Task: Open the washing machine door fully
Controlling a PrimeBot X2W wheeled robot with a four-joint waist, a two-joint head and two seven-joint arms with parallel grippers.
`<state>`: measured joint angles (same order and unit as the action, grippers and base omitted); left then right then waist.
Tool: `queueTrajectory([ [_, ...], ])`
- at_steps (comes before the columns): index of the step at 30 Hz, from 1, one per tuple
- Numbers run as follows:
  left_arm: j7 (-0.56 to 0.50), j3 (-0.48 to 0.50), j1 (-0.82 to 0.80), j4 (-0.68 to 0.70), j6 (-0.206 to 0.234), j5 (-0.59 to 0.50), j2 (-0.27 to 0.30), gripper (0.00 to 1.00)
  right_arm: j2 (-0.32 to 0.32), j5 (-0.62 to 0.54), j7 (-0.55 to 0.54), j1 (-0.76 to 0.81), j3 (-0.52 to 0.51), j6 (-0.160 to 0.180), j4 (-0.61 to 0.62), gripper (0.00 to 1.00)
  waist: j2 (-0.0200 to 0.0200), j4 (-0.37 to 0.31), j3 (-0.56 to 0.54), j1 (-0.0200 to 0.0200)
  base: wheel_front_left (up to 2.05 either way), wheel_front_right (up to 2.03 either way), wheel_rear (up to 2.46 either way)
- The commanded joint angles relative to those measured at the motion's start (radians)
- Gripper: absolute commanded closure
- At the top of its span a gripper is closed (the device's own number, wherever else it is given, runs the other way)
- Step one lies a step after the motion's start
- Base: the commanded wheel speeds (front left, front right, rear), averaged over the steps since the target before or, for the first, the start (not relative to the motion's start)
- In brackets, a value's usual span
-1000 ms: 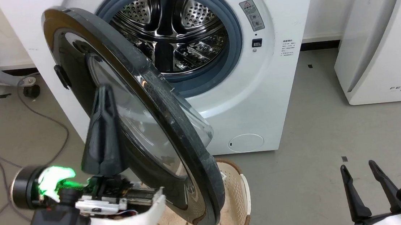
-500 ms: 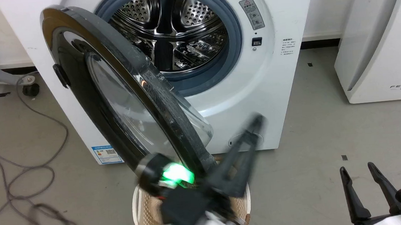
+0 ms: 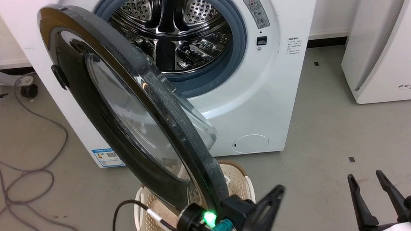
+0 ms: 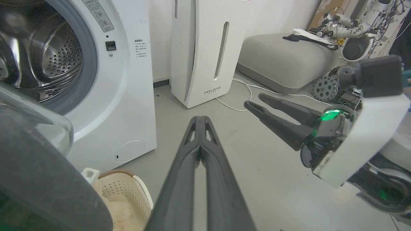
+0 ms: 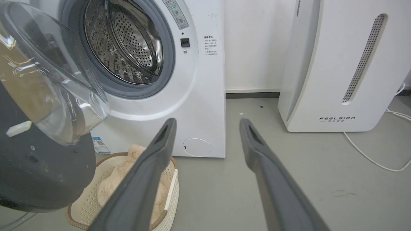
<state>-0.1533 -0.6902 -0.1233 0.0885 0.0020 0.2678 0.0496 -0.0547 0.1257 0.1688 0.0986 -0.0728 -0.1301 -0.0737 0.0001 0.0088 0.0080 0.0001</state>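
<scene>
the washing machine door (image 3: 130,111) stands about half open, hinged at the 9 o'clock side of the drum opening on the washing machine (image 3: 263,99). in the head view it shows nearly edge-on, its long axis running from 11 o'clock down to 5 o'clock. the glossy outer face looks toward 9 o'clock, the glass bowl bulges toward 3 o'clock, and the free edge hangs over the wicker basket (image 3: 248,191) on the floor. the left end effector (image 3: 277,192) sits at the door's lower free edge, on the bowl side, with its fingers pressed together on nothing. whether its wrist touches the rim is hard to tell from the head view. the right end effector (image 3: 364,176) rests well apart at 4 o'clock, fingers spread and empty. the main risk, as i judge it, is a push landing too low on the curved rim. closed fingers could then slide off under the door and jab into the basket or tip it. a push aimed toward the drum instead of toward 9 o'clock would swing the door shut.
</scene>
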Motion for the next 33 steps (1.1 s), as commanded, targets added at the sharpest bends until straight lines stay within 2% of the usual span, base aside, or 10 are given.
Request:
queueTrajectory([
  [1, 0.019, 0.014, -0.014, -0.027, 0.014, 0.003, 0.001, 1.00, 0.005, 0.005, 0.001, 0.008, 0.003, -0.001, -0.004, 0.00, -0.0001, -0.001, 0.002, -0.0001, 0.00, 0.00, 0.00],
  [12, 0.173, 0.067, -0.135, -0.213, 0.130, 0.069, 0.001, 1.00, 0.005, 0.007, 0.003, 0.005, 0.010, -0.001, -0.021, 0.00, -0.0001, -0.009, 0.008, -0.0001, 0.00, 0.00, 0.00],
  [18, 0.205, 0.084, -0.140, -0.249, 0.168, 0.073, 0.005, 1.00, 0.005, 0.007, 0.006, 0.008, 0.012, -0.001, -0.025, 0.00, -0.0001, -0.008, 0.006, -0.0001, 0.00, 0.00, 0.00],
  [23, 0.213, 0.094, -0.105, -0.219, 0.190, 0.071, 0.024, 1.00, 0.005, 0.010, 0.005, 0.015, 0.014, -0.001, -0.030, 0.00, -0.0001, -0.004, -0.003, -0.0001, 0.00, 0.00, 0.00],
  [33, 0.175, 0.116, 0.062, -0.035, 0.273, 0.065, 0.114, 1.00, 0.005, 0.012, 0.000, 0.027, 0.015, -0.001, -0.035, 0.00, -0.0001, 0.019, -0.022, -0.0001, 0.00, 0.00, 0.00],
])
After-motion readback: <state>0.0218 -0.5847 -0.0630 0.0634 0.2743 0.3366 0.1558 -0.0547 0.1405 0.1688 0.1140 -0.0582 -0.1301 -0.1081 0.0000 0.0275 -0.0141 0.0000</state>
